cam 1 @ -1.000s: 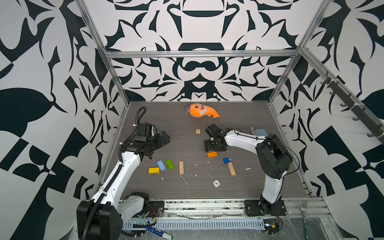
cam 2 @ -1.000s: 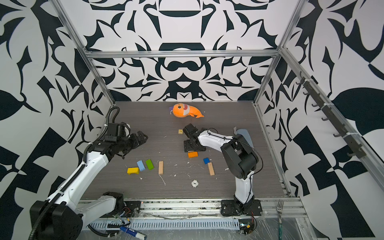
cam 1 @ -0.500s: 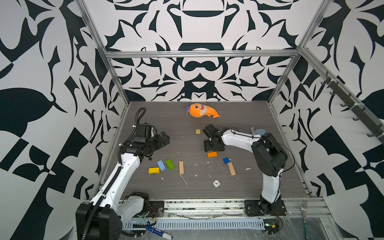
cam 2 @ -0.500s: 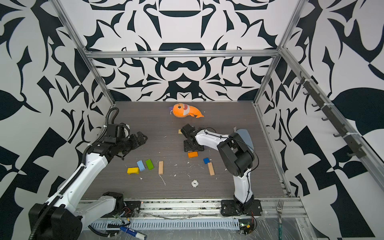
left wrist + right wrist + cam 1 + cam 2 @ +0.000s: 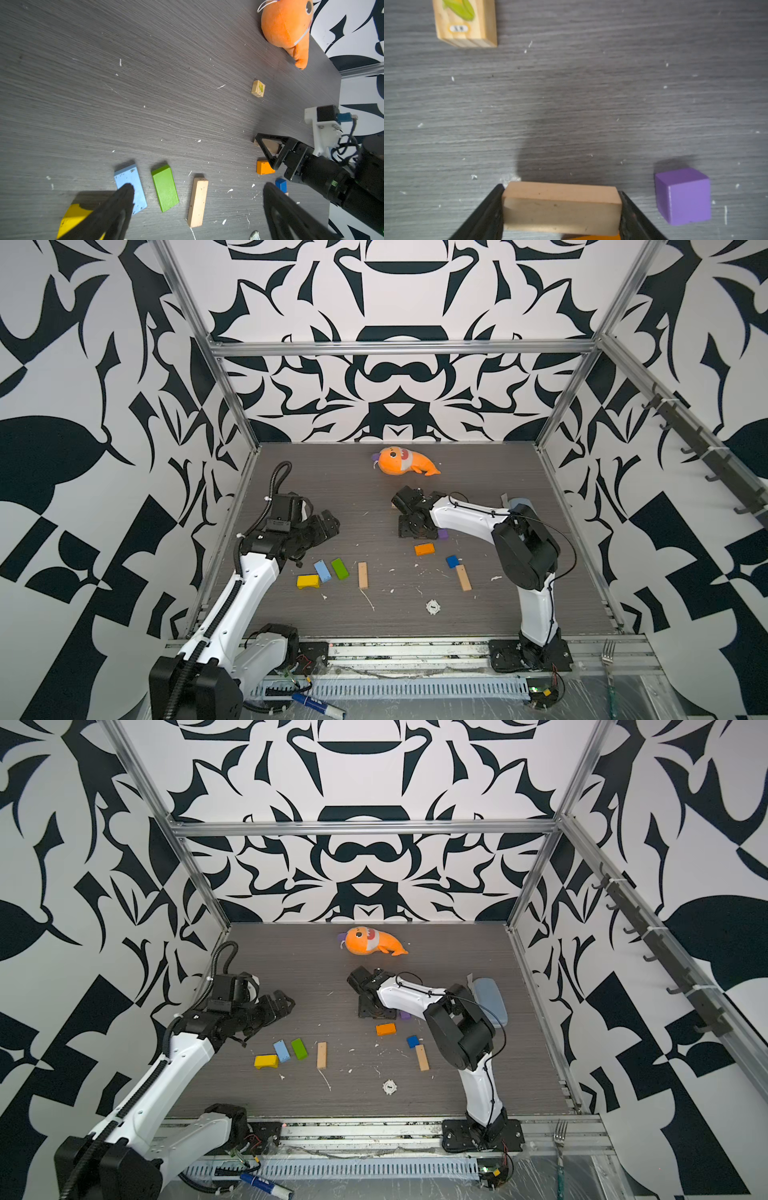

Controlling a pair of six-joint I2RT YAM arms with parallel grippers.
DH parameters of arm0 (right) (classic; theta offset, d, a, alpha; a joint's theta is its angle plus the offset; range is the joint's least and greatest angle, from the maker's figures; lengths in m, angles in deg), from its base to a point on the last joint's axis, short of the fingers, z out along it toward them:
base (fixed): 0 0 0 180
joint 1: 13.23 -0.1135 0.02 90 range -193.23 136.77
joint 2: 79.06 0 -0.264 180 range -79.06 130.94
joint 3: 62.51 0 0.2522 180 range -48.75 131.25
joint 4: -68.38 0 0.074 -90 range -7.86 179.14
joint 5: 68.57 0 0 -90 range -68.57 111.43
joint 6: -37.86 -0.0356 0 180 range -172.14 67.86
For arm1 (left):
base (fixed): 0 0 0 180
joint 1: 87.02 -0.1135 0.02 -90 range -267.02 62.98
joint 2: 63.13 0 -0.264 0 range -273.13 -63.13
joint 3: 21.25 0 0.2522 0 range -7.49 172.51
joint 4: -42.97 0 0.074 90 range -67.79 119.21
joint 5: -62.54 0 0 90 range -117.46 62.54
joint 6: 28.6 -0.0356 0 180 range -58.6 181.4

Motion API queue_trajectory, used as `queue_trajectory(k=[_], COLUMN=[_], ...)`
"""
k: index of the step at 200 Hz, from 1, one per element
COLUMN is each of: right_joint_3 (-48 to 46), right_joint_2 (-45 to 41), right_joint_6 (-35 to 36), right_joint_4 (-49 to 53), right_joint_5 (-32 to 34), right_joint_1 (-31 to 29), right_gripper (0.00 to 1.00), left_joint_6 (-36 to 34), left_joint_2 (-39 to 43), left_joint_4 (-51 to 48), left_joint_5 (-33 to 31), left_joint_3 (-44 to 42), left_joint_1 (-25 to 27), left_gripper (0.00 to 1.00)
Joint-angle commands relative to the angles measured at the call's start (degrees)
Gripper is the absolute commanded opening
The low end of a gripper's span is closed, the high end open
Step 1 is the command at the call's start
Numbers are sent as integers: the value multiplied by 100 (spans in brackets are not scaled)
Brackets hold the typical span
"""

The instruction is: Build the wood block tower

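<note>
The right pincer (image 5: 561, 195) grips a tan bar (image 5: 560, 214) by its two small end faces, low over the surface near the purple cube (image 5: 683, 195). The bar sits level, its long axis running jaw to jaw. Held so, it could swivel or slip free when lifted. The left pincer (image 5: 198, 187) gapes wide, empty.

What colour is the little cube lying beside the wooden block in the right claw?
Purple. The cube shows best in the right wrist view.

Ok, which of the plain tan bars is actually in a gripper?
The bar clamped end to end in the right gripper. The other two lie free on the table: one beside the green brick, one by the blue cube.
</note>
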Motion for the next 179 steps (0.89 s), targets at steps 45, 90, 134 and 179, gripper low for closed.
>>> queue_trajectory(k=[45, 90, 134, 179], right_joint_3=[469, 556, 581, 667], right_joint_2=[247, 385, 408, 375], right_joint_6=[-486, -544, -544, -421], right_joint_4=[127, 178, 209, 222], right_joint_5=[229, 212, 193, 111], right_joint_1=[-165, -195, -204, -204], right_gripper=[70, 76, 87, 98], left_joint_6=[-48, -19, 31, 68], left_joint_2=[16, 44, 16, 29], left_joint_4=[-221, -210, -164, -123], left_joint_5=[129, 142, 215, 233], left_joint_3=[-84, -154, -258, -315], left_joint_1=[9, 9, 9, 9], left_gripper=[100, 99, 100, 100])
